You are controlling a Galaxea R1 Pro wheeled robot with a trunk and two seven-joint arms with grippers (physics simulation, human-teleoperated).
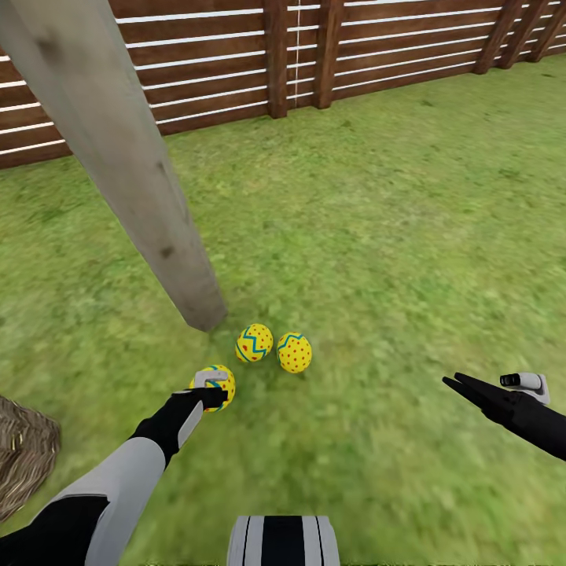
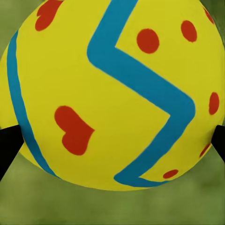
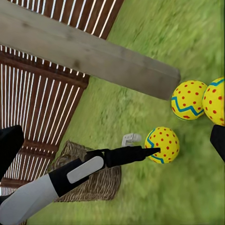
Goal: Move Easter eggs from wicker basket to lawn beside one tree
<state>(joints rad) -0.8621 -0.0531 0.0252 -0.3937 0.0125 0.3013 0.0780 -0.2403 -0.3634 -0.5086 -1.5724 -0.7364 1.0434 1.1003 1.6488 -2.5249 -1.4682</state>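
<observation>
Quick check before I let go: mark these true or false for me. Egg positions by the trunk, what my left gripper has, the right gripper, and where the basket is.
1. Two yellow eggs with red dots and blue zigzags lie on the green lawn beside the pale grey-brown tree trunk. True.
2. The left gripper is empty. False: its fingers flank the third yellow egg.
3. The right gripper holds an egg. False: it carries nothing.
4. The brown woven wicker basket stands on the grass by the slatted wooden fence. True.
5. The third egg touches the trunk. False: grass shows between them.
</observation>
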